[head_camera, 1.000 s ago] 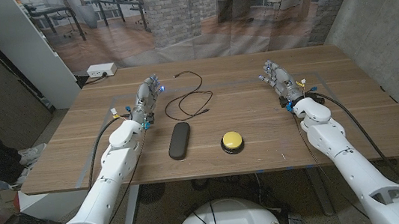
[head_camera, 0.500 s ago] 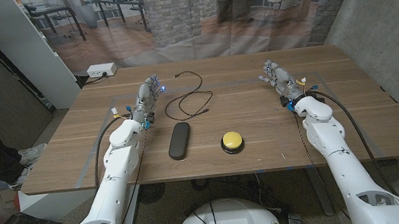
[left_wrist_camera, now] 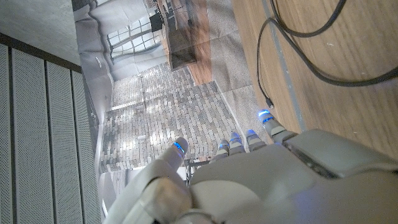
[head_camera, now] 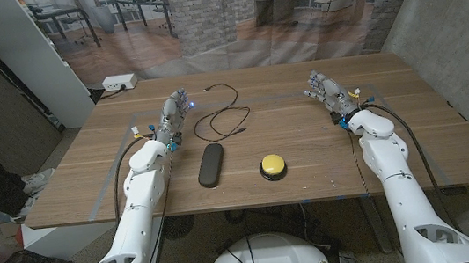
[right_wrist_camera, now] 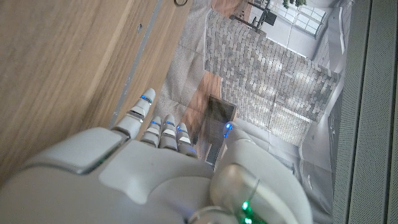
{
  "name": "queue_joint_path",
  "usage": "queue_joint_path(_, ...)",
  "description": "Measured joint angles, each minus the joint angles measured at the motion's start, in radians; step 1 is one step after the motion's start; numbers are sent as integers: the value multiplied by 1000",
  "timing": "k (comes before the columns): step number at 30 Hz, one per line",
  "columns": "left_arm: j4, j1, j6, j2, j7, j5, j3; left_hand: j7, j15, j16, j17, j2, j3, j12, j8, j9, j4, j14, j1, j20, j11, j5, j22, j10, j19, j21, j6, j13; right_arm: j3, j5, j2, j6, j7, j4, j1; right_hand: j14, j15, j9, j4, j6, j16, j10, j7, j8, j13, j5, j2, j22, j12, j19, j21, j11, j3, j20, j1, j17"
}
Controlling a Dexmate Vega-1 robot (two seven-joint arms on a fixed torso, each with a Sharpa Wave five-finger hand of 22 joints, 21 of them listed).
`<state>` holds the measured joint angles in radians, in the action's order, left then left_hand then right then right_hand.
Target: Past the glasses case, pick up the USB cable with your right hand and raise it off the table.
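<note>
Both robot hands wait empty at the worktop's far sides.
The right robot hand (head_camera: 326,93) and left robot hand (head_camera: 174,114) have fingers apart; the cable (head_camera: 220,115) lies beyond the glasses case (head_camera: 211,164).

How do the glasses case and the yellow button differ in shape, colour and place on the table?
The glasses case is black, long and oval; the yellow button is round on a dark base. The case lies nearer the left hand, the button nearer the table's middle. Both sit untouched, on the near side of the USB cable.
</note>
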<state>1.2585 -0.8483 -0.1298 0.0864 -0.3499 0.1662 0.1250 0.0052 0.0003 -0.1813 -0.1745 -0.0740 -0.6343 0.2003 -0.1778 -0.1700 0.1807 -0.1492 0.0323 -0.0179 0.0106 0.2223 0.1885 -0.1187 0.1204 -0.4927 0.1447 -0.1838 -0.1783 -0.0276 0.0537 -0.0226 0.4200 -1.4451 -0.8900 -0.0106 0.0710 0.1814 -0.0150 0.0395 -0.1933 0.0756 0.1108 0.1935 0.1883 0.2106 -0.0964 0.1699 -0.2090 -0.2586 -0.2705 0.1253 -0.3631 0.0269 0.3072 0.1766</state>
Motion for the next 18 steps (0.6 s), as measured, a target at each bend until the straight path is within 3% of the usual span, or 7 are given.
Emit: queue_joint_path(18, -40, 22, -9, -26, -21, -30, 31, 0, 0, 0, 0, 0, 0, 0, 0, 0, 0, 0, 0, 5, 0, 0, 0, 0, 5, 0, 0, 0, -39, 77, -21, -165, 119, -53, 37, 16, 6, 3, 22, 7, 0, 14, 7, 0, 0, -7, -8, 0, 0, -19, 4, 3, -8, 2, 27, 3)
